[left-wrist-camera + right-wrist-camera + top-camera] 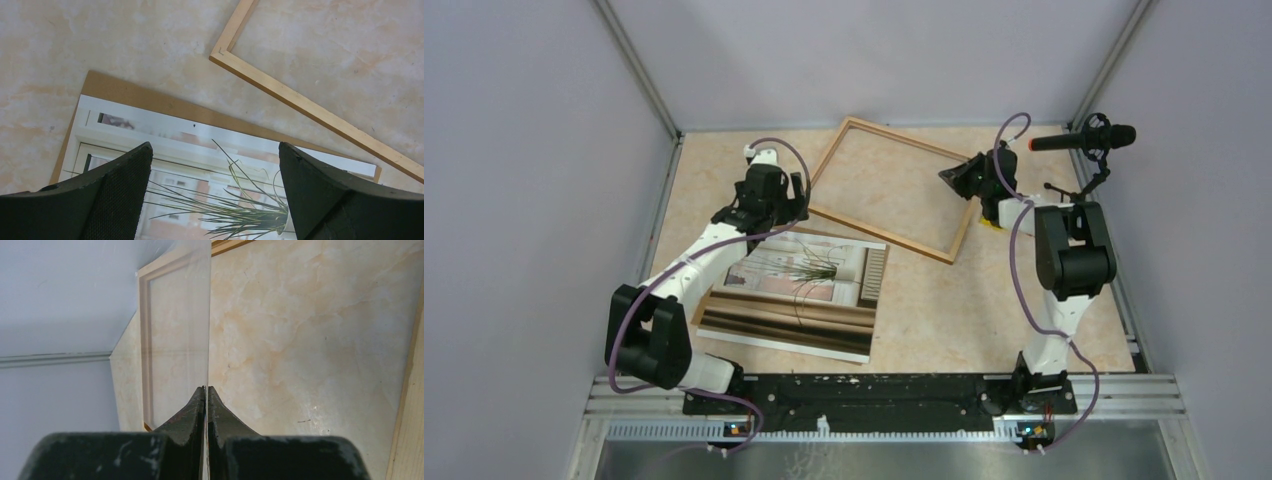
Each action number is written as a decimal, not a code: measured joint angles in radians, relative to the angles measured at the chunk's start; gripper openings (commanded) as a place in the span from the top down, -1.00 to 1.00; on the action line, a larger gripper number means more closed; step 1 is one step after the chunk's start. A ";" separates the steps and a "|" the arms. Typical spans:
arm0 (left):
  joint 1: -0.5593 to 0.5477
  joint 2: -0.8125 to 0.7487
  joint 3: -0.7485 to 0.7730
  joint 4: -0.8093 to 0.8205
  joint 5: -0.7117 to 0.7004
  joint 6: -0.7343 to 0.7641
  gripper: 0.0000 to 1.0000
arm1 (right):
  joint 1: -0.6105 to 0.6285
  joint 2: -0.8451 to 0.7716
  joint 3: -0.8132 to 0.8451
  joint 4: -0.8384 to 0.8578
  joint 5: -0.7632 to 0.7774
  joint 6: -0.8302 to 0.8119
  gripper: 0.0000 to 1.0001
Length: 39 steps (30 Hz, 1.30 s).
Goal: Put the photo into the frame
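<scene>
**Left gripper [215, 150] wide open and empty above the far edge of the photo [799, 290]; frame [300, 106] beyond, to the right.**

Photo face up on the brown backing board [150, 97], near-left on the table [1024, 290], long axis roughly left to right, directly beneath the left fingers. Frame flat and far-centre, skewed against the photo, its near rail just beside the board's far edge. Left arm clearly nearer the photo. Right gripper [206, 390] at the frame's right rail, fingers pressed together on a thin pane [190, 340] seen edge-on, apparently clear. Judged: lower onto the far edge, then carry the print away and right, rotating to match the frame. Watch the board underneath, the raised rail, and the pane over the opening.
</scene>
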 measured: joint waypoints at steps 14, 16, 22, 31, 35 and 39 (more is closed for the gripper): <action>0.000 0.000 -0.004 0.006 0.004 0.005 -0.98 | -0.011 0.000 -0.025 0.012 -0.029 0.001 1.00; 0.000 0.000 -0.005 0.007 0.008 0.006 -0.97 | -0.014 0.000 -0.028 0.011 -0.036 0.001 1.00; 0.000 0.000 -0.005 0.008 0.021 0.008 -0.97 | -0.022 -0.001 -0.030 0.016 -0.048 0.000 1.00; 0.000 0.000 -0.006 0.008 0.024 0.011 -0.97 | -0.035 -0.006 -0.034 0.014 -0.063 -0.003 1.00; 0.000 0.000 -0.006 0.008 0.024 0.011 -0.97 | -0.035 -0.006 -0.039 0.016 -0.069 -0.003 1.00; 0.000 0.000 -0.006 0.008 0.024 0.011 -0.97 | -0.037 -0.006 -0.040 0.014 -0.074 -0.003 1.00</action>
